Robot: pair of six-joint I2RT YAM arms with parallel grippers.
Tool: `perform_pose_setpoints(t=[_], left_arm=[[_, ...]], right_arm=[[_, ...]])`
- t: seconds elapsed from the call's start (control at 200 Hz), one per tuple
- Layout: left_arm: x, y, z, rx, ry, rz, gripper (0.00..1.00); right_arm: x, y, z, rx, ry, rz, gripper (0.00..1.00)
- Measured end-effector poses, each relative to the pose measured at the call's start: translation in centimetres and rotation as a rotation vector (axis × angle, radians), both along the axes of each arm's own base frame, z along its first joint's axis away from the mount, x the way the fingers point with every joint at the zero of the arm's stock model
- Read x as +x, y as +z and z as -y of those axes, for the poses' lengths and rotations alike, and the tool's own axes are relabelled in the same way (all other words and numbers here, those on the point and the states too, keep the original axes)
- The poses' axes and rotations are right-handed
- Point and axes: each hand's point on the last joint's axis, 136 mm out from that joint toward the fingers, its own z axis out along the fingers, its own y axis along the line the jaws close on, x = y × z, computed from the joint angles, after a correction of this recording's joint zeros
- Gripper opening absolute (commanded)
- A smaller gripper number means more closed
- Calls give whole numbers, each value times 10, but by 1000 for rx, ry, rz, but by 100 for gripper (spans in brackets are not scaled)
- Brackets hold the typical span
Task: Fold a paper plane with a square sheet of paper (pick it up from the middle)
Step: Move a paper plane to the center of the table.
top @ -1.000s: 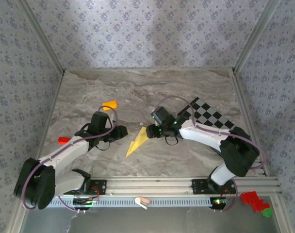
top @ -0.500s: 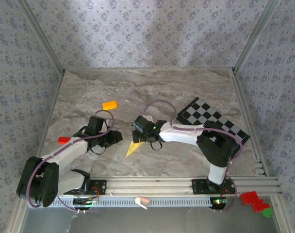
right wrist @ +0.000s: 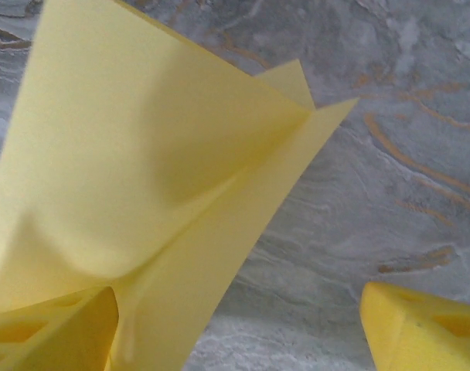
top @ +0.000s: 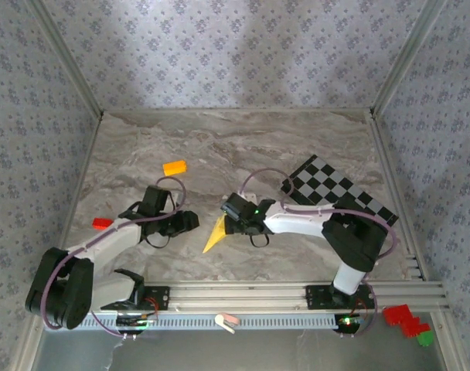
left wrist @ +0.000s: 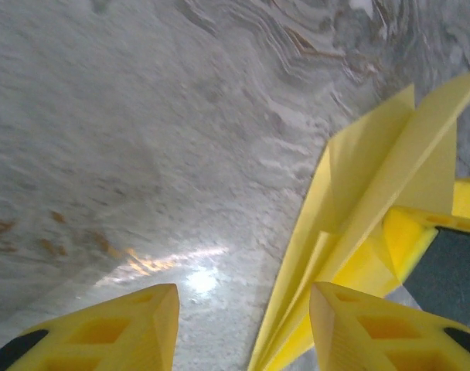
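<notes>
**Paper plane lies between two open pincers**

The paper plane (top: 215, 236) rests on the tabletop (top: 142, 147) near the middle, its sharp nose aimed near and left and its tail end far and right. The right pincer (top: 226, 224) sits over that tail end. In the right wrist view its jaws stand wide apart (right wrist: 235, 297) with the paper (right wrist: 142, 154) raised across one finger (right wrist: 49, 328) and nothing clamped. The left pincer (top: 190, 222) hangs just left of the plane. Its wrist view shows it partly open (left wrist: 243, 309) and holding nothing, with bare tabletop between the fingers and the plane's nose (left wrist: 359, 209) reaching in beside the right-hand finger (left wrist: 374, 332).

Against the frame one second back, the plane lies in about the same spot. The right pincer has come left and nearer, covering more of the tail, and its arm's elbow has swung left. The left pincer has shifted slightly nearer.
</notes>
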Motion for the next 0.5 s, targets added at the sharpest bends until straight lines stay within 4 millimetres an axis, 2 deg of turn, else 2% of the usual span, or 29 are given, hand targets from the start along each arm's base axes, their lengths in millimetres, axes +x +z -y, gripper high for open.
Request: perform_pose_setpoints(t=[0.23, 0.38, 0.5], left_arm=[[-17, 3, 32, -1, -161, 11, 52], [-15, 8, 54, -3, -256, 48, 53], [-8, 9, 64, 0, -292, 63, 52]], right_arm=[[-3, -2, 5, 95, -34, -7, 78], [-2, -2, 9, 152, -62, -1, 73], [-1, -3, 11, 180, -74, 3, 70]])
